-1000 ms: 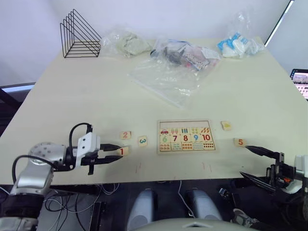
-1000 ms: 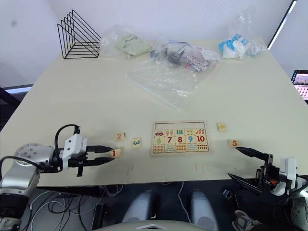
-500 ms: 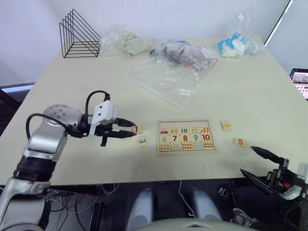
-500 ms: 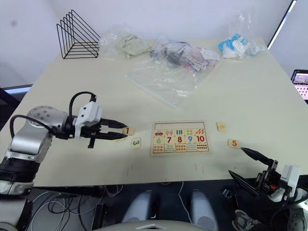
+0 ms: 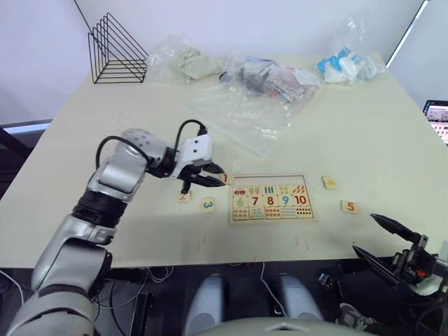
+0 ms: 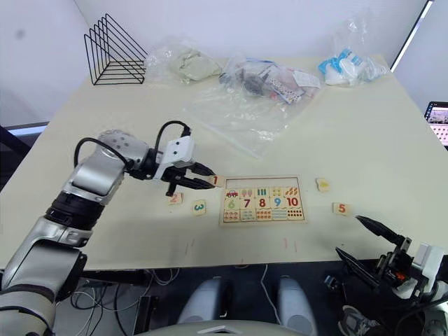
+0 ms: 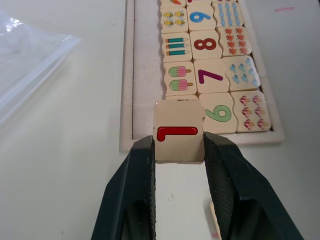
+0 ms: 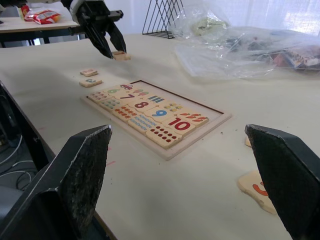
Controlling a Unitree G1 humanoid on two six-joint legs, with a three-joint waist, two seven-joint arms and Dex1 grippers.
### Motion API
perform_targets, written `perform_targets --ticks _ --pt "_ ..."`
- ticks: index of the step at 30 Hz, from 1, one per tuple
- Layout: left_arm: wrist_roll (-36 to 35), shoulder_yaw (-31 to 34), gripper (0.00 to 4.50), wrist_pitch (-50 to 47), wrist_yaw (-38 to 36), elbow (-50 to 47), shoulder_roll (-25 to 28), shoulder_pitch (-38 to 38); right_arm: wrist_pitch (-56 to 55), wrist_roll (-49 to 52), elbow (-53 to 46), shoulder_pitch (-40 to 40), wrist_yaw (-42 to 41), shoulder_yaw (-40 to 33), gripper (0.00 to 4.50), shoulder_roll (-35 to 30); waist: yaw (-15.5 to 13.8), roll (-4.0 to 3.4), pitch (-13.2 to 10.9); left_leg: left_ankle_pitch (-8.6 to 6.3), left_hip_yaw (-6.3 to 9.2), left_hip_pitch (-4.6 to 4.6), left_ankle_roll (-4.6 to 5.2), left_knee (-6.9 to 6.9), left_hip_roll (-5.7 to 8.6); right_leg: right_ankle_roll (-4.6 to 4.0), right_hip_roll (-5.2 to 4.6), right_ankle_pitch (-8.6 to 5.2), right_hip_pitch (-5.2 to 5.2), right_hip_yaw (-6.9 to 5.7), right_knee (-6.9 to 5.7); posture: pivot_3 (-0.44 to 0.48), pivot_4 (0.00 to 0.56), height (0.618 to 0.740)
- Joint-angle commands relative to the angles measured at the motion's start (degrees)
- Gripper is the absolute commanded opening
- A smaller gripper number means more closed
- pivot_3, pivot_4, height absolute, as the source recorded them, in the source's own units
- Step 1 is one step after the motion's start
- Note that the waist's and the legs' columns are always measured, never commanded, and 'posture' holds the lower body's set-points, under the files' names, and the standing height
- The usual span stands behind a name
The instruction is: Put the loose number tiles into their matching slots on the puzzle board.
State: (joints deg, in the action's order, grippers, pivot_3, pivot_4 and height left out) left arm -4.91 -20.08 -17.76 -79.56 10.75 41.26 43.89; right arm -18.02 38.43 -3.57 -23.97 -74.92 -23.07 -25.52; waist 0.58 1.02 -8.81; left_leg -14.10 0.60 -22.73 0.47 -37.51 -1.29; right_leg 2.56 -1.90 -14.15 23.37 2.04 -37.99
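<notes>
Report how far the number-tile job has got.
Done: no loose tile is seated; the wooden puzzle board has its top row bare. In hand: the left gripper is shut on the red 1 tile, at the board's far-left corner. Left: the orange 2 tile, green 3 tile, yellow-marked tile and orange 5 tile lie on the table. The right gripper is open.

We view the table [image 5: 364,140] from above through both head cameras, facing forward and down. Our left wrist camera looks closely along its fingers at the puzzle board [image 7: 127,75]; the right wrist camera views it low, from farther off.
</notes>
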Motion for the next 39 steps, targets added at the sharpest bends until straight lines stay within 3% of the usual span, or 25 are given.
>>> perform_targets --ticks 1,15,39 --pt "2.28 -1.26 0.9 -0.32 1.26 0.71 -1.86 2.73 -1.02 0.46 -1.82 -0.5 0.45 -0.69 4.5 0.0 0.02 0.0 0.0 0.0 0.0 -0.01 0.0 0.0 0.0 0.0 0.0 0.0 0.0 0.0 0.0 0.0 0.15 0.74" --pt "9.81 -6.08 0.9 -2.24 3.54 3.27 -6.44 5.06 -1.24 0.05 -3.37 -1.11 1.7 0.04 4.5 0.03 0.07 0.01 -0.01 0.0 -0.01 0.0 0.0 0.0 0.0 0.0 0.02 0.0 0.0 0.04 -0.01 0.0 0.15 0.74" --pt "12.64 -6.82 0.9 -1.36 4.88 5.73 -9.21 5.87 -1.47 -0.37 -3.49 -1.16 2.53 0.37 4.5 -0.1 0.05 0.01 0.0 0.0 -0.03 0.0 0.0 0.0 0.01 0.0 0.01 0.0 0.0 0.06 -0.01 0.0 0.15 0.74"
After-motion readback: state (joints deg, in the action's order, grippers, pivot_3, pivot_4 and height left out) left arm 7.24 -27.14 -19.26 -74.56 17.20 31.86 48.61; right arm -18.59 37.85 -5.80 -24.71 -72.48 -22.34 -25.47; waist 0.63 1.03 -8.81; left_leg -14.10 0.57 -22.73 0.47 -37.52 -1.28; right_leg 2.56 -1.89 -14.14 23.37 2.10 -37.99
